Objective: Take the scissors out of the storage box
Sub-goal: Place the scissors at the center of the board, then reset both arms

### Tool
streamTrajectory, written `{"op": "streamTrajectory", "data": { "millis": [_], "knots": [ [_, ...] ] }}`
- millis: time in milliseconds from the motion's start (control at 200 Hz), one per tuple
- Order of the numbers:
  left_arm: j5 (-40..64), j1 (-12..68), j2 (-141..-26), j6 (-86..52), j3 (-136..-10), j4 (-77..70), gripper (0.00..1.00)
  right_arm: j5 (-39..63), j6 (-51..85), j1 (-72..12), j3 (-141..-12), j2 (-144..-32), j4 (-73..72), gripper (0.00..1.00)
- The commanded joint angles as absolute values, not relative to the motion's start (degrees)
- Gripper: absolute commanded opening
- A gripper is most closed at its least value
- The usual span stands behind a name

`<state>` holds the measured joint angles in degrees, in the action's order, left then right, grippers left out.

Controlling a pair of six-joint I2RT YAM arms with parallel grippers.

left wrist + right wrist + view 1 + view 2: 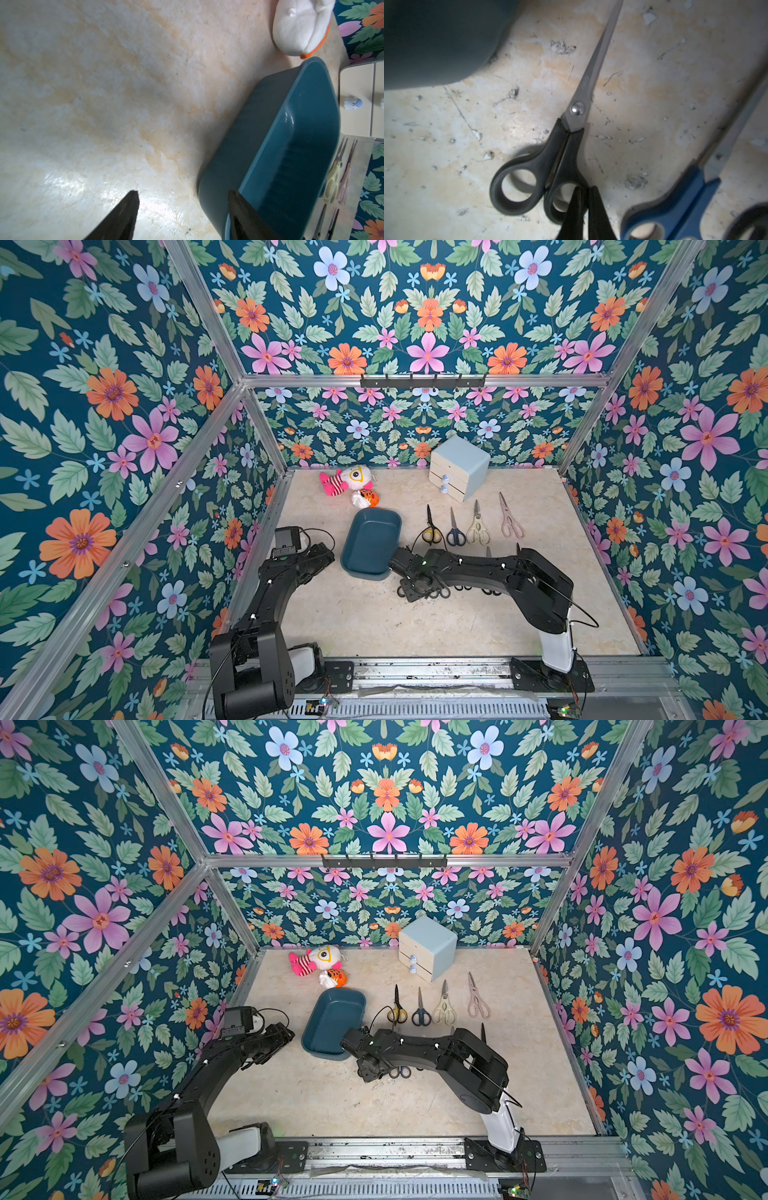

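The dark teal storage box lies near the middle of the table, and no scissors show inside it. My left gripper is open and hangs over the table just left of the box, both fingers outside. My right gripper is shut on a handle ring of black-handled scissors low over the table, beside the box's corner. Blue-handled scissors lie next to them. Farther back lie yellow-black scissors, dark blue scissors, cream scissors and pink scissors. More black handles peek from under my right arm.
A plush toy lies just behind the box. A pale blue drawer cube stands at the back. A black hook rail hangs on the rear frame. Floral walls enclose the table on three sides.
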<state>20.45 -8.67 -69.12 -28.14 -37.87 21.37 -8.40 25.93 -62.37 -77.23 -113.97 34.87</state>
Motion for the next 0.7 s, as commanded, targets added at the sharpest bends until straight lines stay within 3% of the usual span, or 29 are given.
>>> {"op": "streamTrajectory", "data": {
  "millis": [0,160,410,555,695],
  "knots": [
    [18.97,-8.72,-68.84,-26.93,-38.43,20.66,0.73,-8.67,27.05,-62.58,-77.60,-114.32,36.12,0.16],
    [18.25,-8.78,-68.65,-25.21,-39.49,20.58,0.73,-9.54,29.02,-62.58,-78.61,-112.20,36.21,0.34],
    [17.55,-8.67,-70.40,-23.25,-42.63,18.69,0.73,-18.03,32.16,-60.26,-78.75,-103.32,37.73,0.47],
    [13.00,-8.68,-67.66,-18.29,-39.86,11.17,0.72,-18.07,28.44,-46.28,-73.67,-95.98,34.15,0.50],
    [6.37,-8.70,-61.76,-14.36,-32.70,-2.50,0.72,-13.55,20.25,-28.50,-63.87,-86.93,19.46,0.50]
  ]
}}
